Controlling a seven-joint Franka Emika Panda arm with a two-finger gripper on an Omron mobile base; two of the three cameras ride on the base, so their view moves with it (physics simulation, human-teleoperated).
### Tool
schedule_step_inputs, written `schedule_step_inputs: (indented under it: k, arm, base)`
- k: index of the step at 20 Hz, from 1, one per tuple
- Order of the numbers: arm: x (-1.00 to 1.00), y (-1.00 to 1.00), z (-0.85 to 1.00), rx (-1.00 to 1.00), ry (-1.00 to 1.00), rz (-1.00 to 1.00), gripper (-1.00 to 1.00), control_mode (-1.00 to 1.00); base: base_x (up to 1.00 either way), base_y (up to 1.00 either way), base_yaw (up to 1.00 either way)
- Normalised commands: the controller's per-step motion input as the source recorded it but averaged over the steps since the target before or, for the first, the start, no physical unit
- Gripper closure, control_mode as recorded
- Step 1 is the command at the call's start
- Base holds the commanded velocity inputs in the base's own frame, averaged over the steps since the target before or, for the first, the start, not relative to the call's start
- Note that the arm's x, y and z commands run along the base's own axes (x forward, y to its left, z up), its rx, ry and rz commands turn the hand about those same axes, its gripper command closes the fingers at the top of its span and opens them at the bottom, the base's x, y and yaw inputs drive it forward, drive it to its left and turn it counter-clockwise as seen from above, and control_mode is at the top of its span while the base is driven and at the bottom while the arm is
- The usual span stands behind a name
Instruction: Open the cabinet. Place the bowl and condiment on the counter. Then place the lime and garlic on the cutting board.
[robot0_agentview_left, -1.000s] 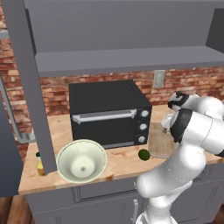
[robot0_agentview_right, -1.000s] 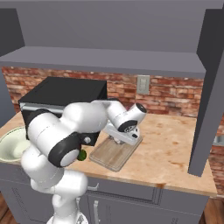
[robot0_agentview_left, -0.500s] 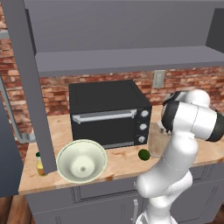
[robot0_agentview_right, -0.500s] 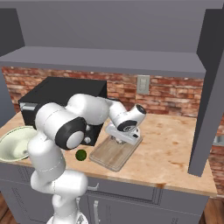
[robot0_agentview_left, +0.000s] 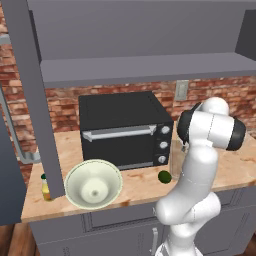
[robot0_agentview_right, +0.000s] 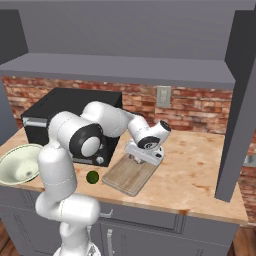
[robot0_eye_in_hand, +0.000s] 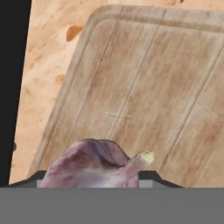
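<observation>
My gripper (robot0_agentview_right: 143, 156) hangs low over the far end of the cutting board (robot0_agentview_right: 126, 175), shut on the garlic (robot0_eye_in_hand: 94, 168). In the hand view the pale purplish bulb sits between the fingertips, just above the board (robot0_eye_in_hand: 144, 87). The lime (robot0_agentview_right: 92, 177) lies on the counter (robot0_agentview_right: 200, 172) beside the board's near left corner, also seen as the lime (robot0_agentview_left: 164, 176). The cream bowl (robot0_agentview_left: 93, 184) rests at the counter's front left, with the yellow condiment (robot0_agentview_left: 45, 186) to its left. The cabinet stands open, its door (robot0_agentview_left: 30, 100) swung out.
A black oven (robot0_agentview_left: 122, 130) stands at the back of the counter, just left of the board. The other open cabinet door (robot0_agentview_right: 240, 100) hangs over the counter's right part. A brick wall with a socket (robot0_agentview_right: 163, 96) runs behind.
The arm's upper links have swung round, while the hand stays over the board's far end with the garlic, perhaps a touch lower. Bowl, condiment and lime lie as before.
</observation>
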Motion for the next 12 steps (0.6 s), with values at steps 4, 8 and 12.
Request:
schedule_step_inputs:
  k: [4,8,12]
  arm:
    - [0.07,-0.01,-0.08,0.0,0.0,0.0,-1.0,-1.0]
    - [-0.05,-0.01,0.1,0.0,-0.02,0.0,-1.0,-1.0]
    - [-0.21,0.0,0.45,-0.02,-0.06,0.0,-1.0,-1.0]
  base:
    - [0.0,0.0,0.0]
    - [0.0,0.0,0.0]
    - [0.0,0.0,0.0]
